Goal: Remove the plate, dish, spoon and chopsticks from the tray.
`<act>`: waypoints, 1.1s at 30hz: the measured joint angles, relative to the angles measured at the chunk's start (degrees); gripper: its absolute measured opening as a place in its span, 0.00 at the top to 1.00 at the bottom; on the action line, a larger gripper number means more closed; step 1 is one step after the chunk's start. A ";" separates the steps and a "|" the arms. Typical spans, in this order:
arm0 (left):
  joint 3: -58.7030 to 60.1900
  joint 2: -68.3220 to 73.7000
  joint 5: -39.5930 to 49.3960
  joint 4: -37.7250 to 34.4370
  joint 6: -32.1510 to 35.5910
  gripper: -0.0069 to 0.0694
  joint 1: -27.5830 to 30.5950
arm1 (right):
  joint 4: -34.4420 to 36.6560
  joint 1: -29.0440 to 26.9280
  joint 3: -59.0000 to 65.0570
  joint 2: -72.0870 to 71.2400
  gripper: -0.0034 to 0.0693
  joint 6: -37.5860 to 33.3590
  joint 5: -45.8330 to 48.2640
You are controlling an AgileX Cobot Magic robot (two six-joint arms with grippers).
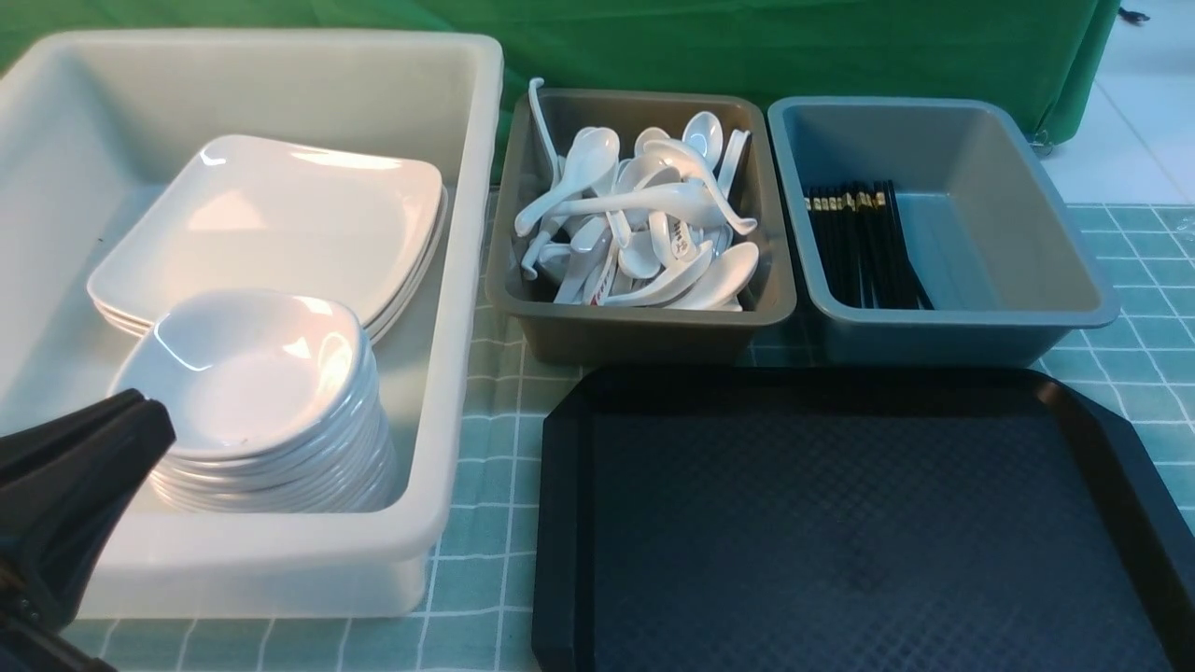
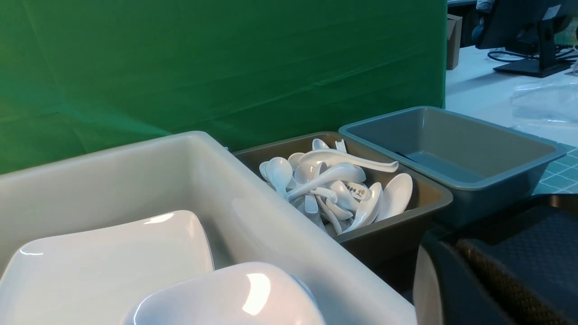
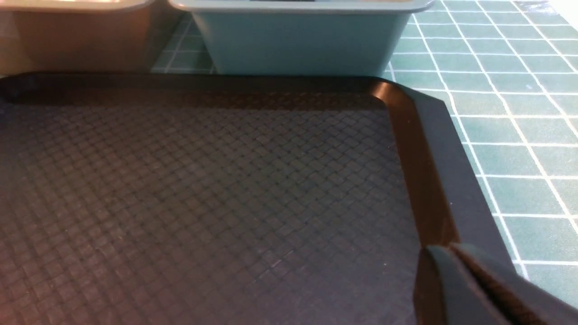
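The black tray (image 1: 560,485) lies at the front right, its diamond-textured floor bare; it also shows in the right wrist view (image 3: 433,149). White square plates (image 1: 280,215) are stacked in the big white tub. Small white dishes (image 1: 252,373) are stacked in front of them in the same tub. White spoons (image 1: 644,215) fill the brown-grey tub. Black chopsticks (image 1: 864,243) lie in the grey-blue tub. My left gripper (image 1: 154,415) is shut and empty beside the dish stack, over the tub's front left. My right gripper (image 3: 445,249) is shut and empty over the tray's right rim.
The big white tub (image 1: 467,280) stands at the left. The brown-grey tub (image 1: 644,317) and the grey-blue tub (image 1: 1008,233) stand side by side behind the tray. A green checked cloth (image 1: 485,448) covers the table, with a green curtain behind.
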 joint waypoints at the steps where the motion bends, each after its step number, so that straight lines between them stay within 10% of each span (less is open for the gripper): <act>1: 0.00 0.00 0.00 0.00 0.00 0.89 0.00 | 0.00 0.00 0.00 0.00 0.89 0.00 0.00; 33: 2.01 0.04 -0.41 5.87 0.00 0.89 0.00 | 0.00 0.00 0.00 0.00 0.77 0.00 0.00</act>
